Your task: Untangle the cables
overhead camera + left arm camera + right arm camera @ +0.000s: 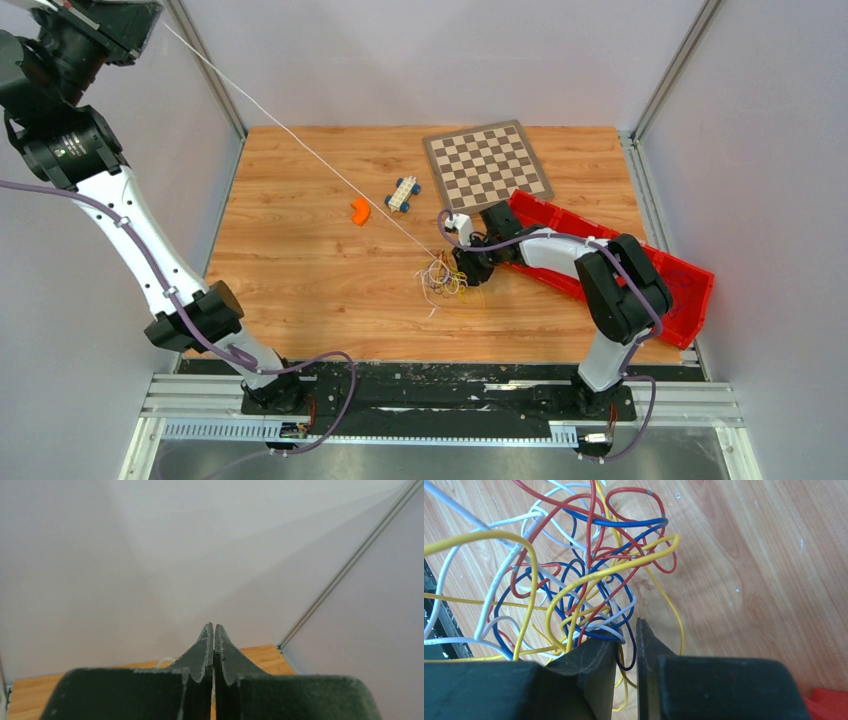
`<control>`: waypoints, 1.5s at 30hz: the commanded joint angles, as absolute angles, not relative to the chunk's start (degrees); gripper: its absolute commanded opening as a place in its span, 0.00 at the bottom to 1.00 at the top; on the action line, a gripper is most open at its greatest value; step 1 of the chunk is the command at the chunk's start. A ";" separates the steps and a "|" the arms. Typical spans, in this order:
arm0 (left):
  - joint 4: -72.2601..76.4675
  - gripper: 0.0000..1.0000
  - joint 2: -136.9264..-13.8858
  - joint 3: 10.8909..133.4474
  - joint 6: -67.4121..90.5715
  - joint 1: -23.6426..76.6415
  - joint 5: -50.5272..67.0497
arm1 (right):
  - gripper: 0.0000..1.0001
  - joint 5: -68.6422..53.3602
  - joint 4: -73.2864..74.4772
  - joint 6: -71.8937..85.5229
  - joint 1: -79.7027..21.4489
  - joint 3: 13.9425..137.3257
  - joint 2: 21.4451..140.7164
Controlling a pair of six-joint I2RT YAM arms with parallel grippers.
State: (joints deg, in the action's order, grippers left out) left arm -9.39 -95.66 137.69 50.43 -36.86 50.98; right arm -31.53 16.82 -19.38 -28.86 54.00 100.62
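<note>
The cables (445, 275) lie as a tangled bunch of thin white, yellow, red and blue wires (589, 575) on the wooden table. One white wire (300, 140) runs taut from the bunch up to the far left. My left gripper (140, 15) is raised high there, and its jaws (214, 627) are shut with a pale strand pinched between them. My right gripper (468, 272) sits low at the right edge of the bunch. Its jaws (626, 635) stand a narrow gap apart, with a blue loop and a yellow loop lying loose in the gap.
A chessboard (487, 163) lies at the back of the table. A red bin (680, 280) sits on the right under the right arm. A small toy car (403, 193) and an orange piece (360, 210) lie left of the chessboard. Grey walls enclose the table.
</note>
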 commanded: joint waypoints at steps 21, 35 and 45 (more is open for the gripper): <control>-53.73 0.82 -60.63 70.92 -27.42 -17.77 71.08 | 0.00 -53.86 28.25 -20.74 -27.27 67.09 85.87; -28.63 0.29 -49.95 54.02 -23.34 7.33 67.42 | 0.00 -62.05 17.86 -12.69 -31.68 70.10 77.17; -18.99 0.17 -45.56 51.75 -22.99 21.09 56.82 | 0.00 -61.90 11.44 -6.61 -34.25 70.39 73.86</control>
State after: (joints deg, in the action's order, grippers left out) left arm -23.77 -45.58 51.75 -22.50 17.74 61.25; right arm -59.77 17.15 -9.72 -33.61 67.96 75.81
